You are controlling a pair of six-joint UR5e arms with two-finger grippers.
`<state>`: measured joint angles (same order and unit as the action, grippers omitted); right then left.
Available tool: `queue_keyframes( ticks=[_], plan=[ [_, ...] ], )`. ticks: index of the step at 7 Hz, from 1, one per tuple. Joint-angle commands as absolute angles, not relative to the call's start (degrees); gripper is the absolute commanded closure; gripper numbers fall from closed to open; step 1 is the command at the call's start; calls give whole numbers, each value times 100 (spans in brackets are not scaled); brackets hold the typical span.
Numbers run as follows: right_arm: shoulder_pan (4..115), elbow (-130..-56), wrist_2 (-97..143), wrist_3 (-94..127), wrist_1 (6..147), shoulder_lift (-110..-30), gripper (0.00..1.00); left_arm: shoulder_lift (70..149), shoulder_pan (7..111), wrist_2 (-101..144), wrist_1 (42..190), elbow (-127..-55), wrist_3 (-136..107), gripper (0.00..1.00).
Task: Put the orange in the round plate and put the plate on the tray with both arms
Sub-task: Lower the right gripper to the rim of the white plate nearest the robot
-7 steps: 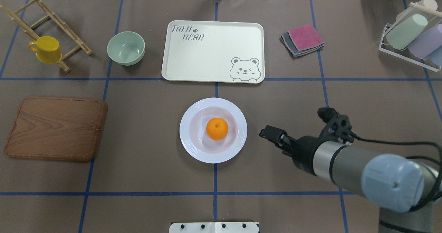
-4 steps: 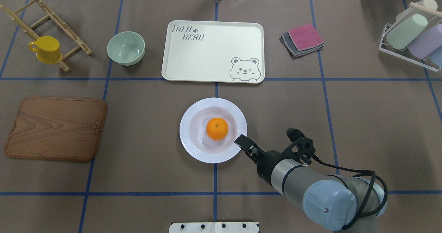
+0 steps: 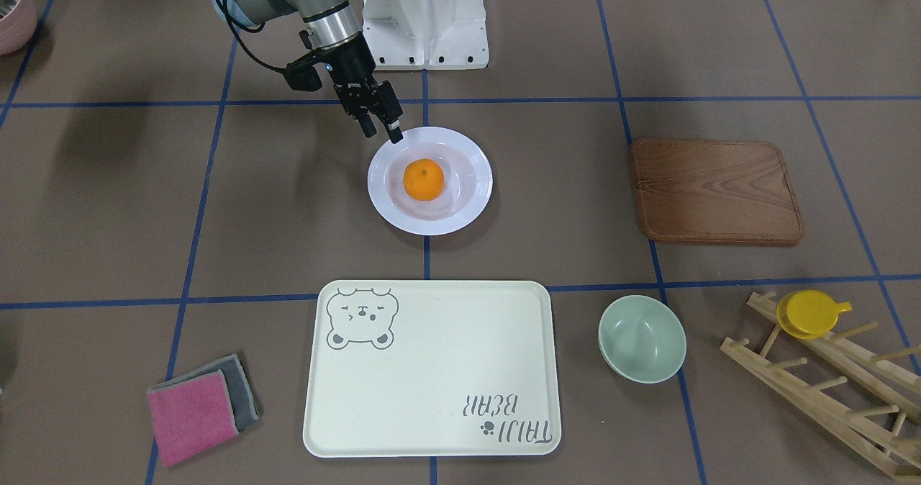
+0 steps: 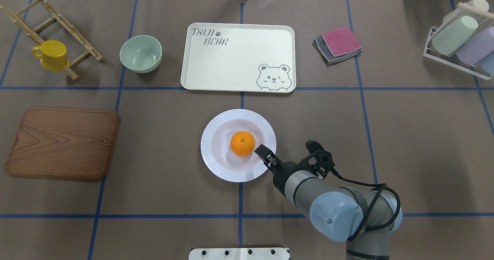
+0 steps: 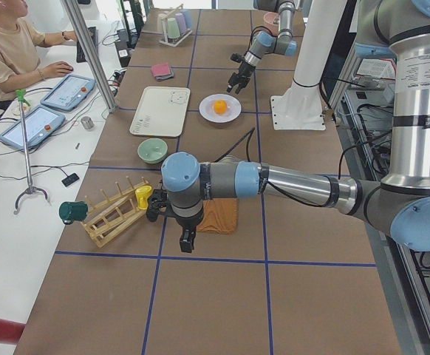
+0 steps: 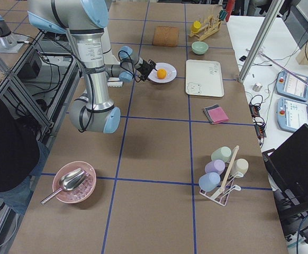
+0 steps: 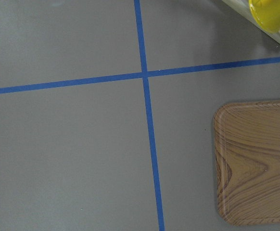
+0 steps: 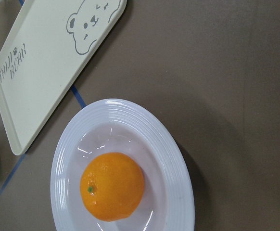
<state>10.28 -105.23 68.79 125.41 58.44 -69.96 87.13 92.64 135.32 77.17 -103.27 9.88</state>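
Tray: cream, rectangular, rounded corners. Grey lettering "TAIJI BEAR" in far-left corner, grey bear face in near-right corner.
Round plate: white, glossy, ridged rim. On brown surface, near side of tray, apart from it.
Orange: dimpled skin, green stem dot, in plate's sunken centre.
My right fingers: spread apart, holding nothing, tip over plate's near-right rim, just beside orange.
My left fingers: above surface by wooden board. Spread or closed, cannot tell.
Pale green bowl left of tray. Folded pink and grey cloths right of it.
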Motion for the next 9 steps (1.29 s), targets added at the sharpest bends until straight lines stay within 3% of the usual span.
queue_keyframes(
  ticks=[1,2,6,7,8,9],
  plan=[
    [1264,-10005,6899,12560,5845,-6647,13,8675,9264,13535,7717,-10336,984,0],
    [1309,-9889,6899,12647,5836,-6592,21,8675,9264,13535,7717,-10336,984,0],
    [1301,-9475,6899,12700,5705,-6372,22,8675,9264,13535,7717,-10336,976,0],
    [1301,-9475,6899,12787,5704,-6320,45,8684,9264,13544,7717,-10336,984,0],
    [1292,-9475,6899,12988,5695,-6328,99,8684,9264,13544,7717,-10336,984,0],
    [1301,-9518,6899,13008,5695,-6328,100,8684,9264,13535,7717,-10336,984,0]
  ],
)
